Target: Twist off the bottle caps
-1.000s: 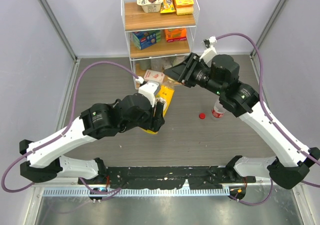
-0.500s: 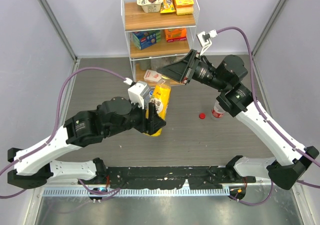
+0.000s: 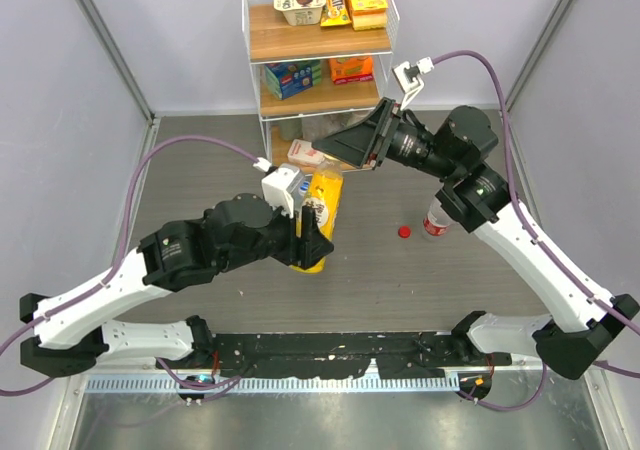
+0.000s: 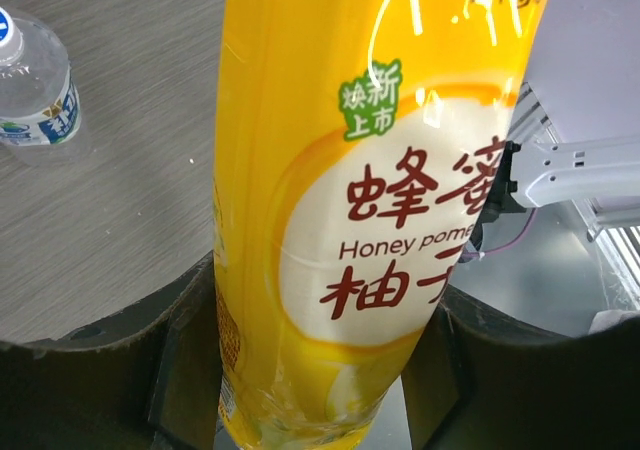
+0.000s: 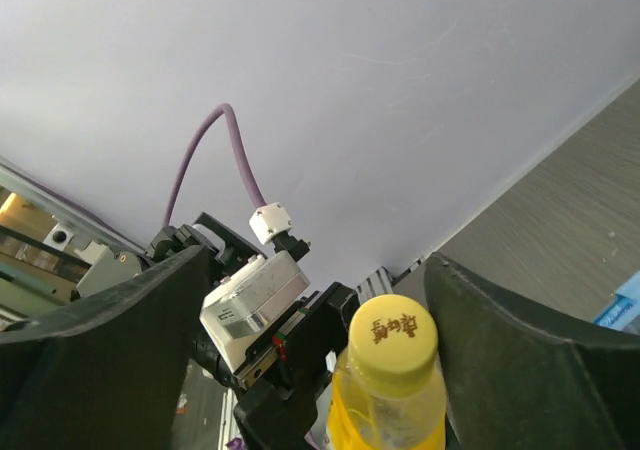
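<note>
My left gripper (image 4: 320, 370) is shut on the lower body of the yellow-orange juice bottle (image 4: 350, 200) and holds it upright above the table (image 3: 320, 220). Its yellow cap (image 5: 393, 335) sits on the neck, between the fingers (image 5: 530, 370) of my right gripper (image 3: 338, 150), which stands open around it without touching. A clear bottle with a red label (image 3: 436, 220) stands partly under the right arm, capless, with a red cap (image 3: 404, 232) lying beside it. The short water bottle with a blue label (image 4: 35, 100) stands on the table and has its cap on.
A wire rack (image 3: 320, 60) with wooden shelves of snack boxes stands at the back centre, just behind both grippers. A small carton (image 3: 308, 152) lies at its foot. Grey walls close in the left and right sides of the table.
My right gripper's jaws have opened around the yellow cap. Over the second, the left arm turned the juice bottle a little and the right gripper rose and shifted slightly left.
</note>
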Robot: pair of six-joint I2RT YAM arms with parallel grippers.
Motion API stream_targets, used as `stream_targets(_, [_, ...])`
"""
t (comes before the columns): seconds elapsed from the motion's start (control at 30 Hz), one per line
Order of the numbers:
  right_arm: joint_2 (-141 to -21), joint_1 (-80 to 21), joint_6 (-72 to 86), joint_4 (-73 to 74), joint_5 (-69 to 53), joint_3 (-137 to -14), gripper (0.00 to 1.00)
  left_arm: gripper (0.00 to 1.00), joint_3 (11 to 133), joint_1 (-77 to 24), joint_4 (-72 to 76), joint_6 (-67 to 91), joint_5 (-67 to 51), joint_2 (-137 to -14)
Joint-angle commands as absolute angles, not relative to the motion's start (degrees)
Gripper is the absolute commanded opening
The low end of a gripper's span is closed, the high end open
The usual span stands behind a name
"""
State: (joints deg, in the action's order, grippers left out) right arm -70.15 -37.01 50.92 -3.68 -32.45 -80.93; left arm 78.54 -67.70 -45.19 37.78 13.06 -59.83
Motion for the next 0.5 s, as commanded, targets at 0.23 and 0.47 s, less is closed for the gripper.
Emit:
stream_targets(0.23, [-71.8,-36.9,41.8,25.0,-15.6,-98.3,1.00,0.00,79.0,-67.3,-47.5,39.4,16.8,-61.3])
stream_targets(0.47, [-78.2,-37.0,39.9,45.1,-1.9,-111.4,1.00,0.00,83.5,-67.2,-55.1,38.6,21.4,-66.2])
